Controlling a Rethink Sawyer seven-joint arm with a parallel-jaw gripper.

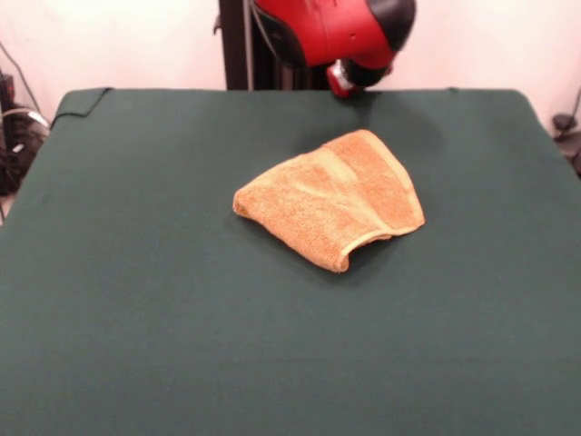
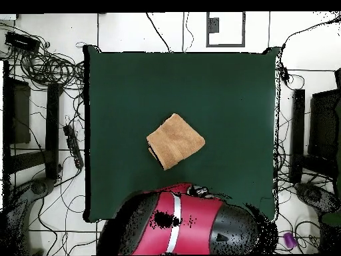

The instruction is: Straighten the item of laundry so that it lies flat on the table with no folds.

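The orange-tan towel (image 1: 331,200) lies folded over on itself, slightly right of the middle of the dark green table (image 1: 136,318). A lighter woven band runs across its upper layer, and a hemmed edge curls up at its near corner. In the overhead view the towel (image 2: 175,141) is a small tilted square near the centre of the table (image 2: 226,80), with a doubled edge on its left. The red and black arm (image 1: 331,32) hangs drawn back over the table's far edge. Its gripper end (image 1: 343,80) is down at table level behind the towel, apart from it.
The black pedestal (image 1: 234,44) stands behind the table's far edge. In the overhead view the arm's red body (image 2: 186,230) covers the table's bottom edge. Cables (image 2: 46,67) and dark equipment (image 2: 323,127) lie on the floor on both sides.
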